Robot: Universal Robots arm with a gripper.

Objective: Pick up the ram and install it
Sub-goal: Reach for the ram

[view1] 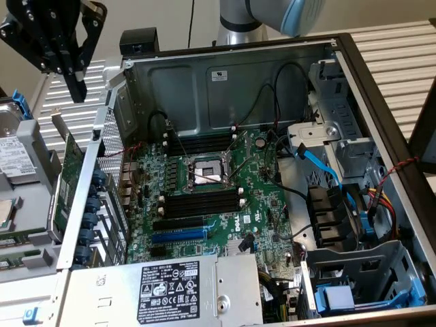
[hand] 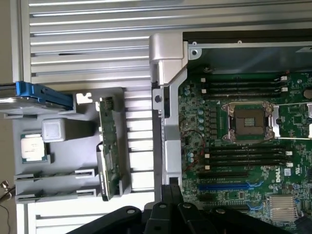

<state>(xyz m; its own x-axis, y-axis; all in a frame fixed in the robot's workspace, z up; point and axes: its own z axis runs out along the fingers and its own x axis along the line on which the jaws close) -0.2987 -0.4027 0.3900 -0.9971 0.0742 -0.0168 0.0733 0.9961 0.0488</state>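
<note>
Ram (view1: 19,238), thin green strip, seemingly edge-up in grey holder (view1: 48,257)

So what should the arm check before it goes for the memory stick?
1. Black gripper open for grasping: not ok, shut and empty.
2. Gripper clear of the open metal computer case: ok, raised beside it.
3. Black memory slots with white end clips free: ok, look empty.
4. Ram found: cannot tell; thin green strips in the grey plastic tray sit edge-on.
5. Slot clips open: cannot tell.
</note>
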